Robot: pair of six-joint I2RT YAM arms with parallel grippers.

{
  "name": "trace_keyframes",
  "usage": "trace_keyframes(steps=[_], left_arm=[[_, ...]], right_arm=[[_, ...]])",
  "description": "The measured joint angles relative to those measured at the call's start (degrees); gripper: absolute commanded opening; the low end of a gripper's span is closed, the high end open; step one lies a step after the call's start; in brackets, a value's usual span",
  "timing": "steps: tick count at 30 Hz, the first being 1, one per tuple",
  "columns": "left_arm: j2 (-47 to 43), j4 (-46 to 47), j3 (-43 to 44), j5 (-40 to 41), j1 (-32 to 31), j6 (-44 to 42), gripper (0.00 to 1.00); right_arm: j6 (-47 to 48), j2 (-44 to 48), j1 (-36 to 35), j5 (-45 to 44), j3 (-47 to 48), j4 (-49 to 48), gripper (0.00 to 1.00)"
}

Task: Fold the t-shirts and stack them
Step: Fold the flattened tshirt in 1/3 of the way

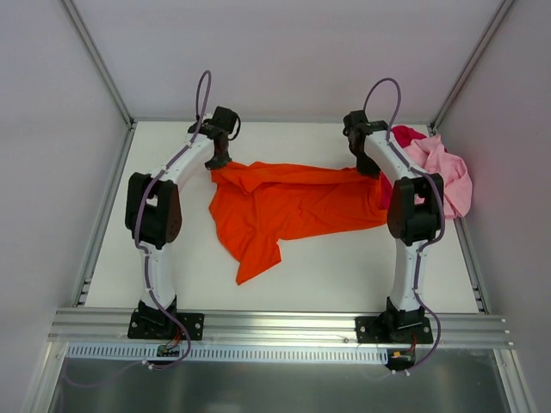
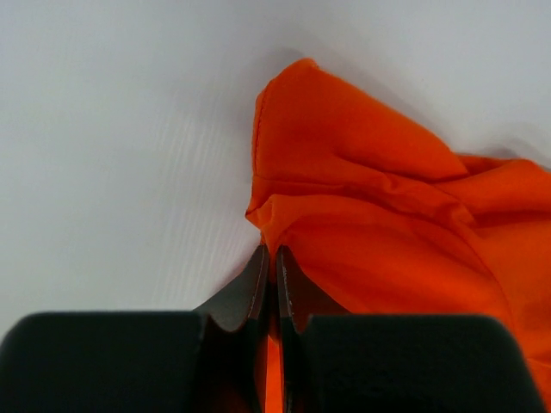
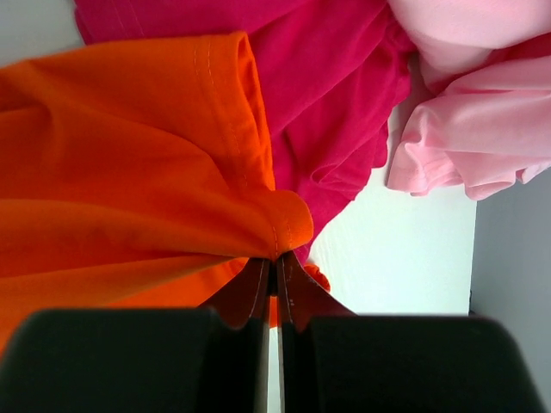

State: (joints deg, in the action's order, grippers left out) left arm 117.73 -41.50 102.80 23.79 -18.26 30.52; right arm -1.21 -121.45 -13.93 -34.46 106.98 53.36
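Left gripper [image 2: 269, 255] and right gripper [image 3: 274, 263] each clench an edge of the orange t-shirt [image 1: 293, 202]; we risk thin pinches slipping if we stretch hard

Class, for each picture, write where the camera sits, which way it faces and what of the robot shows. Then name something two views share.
Top external: above, behind the bases, looking down at table, left arm, right arm, orange t-shirt.
Left wrist: looks along left gripper, shut on orange cloth.
Right wrist: looks along right gripper, shut on orange; red t-shirt, pink t-shirt beyond.
All share the orange t-shirt.
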Motion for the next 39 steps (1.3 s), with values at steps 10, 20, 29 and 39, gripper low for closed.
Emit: trace_keyframes(steps=[10, 20, 29, 39], left_arm=[[-4.83, 0.57, -8.37, -1.53, 0.00, -0.33, 0.00], [-7.48, 1.42, -13.66, -4.07, 0.00, -0.28, 0.00], [-7.48, 2.21, -17.70, -5.97, -0.17, -0.63, 0.80], [-7.61, 3.02, -17.77, -5.95, -0.17, -1.09, 0.82]], right_arm=[[0.44, 0.57, 0.17, 3.82, -2.56, 1.01, 0.01], [0.42, 0.55, 0.42, 4.00, -1.81, 4.96, 0.01], [0.39, 0.52, 0.90, 4.61, 0.33, 7.41, 0.63], [1.95, 0.57, 1.01, 6.60, -1.18, 6.84, 0.77]])
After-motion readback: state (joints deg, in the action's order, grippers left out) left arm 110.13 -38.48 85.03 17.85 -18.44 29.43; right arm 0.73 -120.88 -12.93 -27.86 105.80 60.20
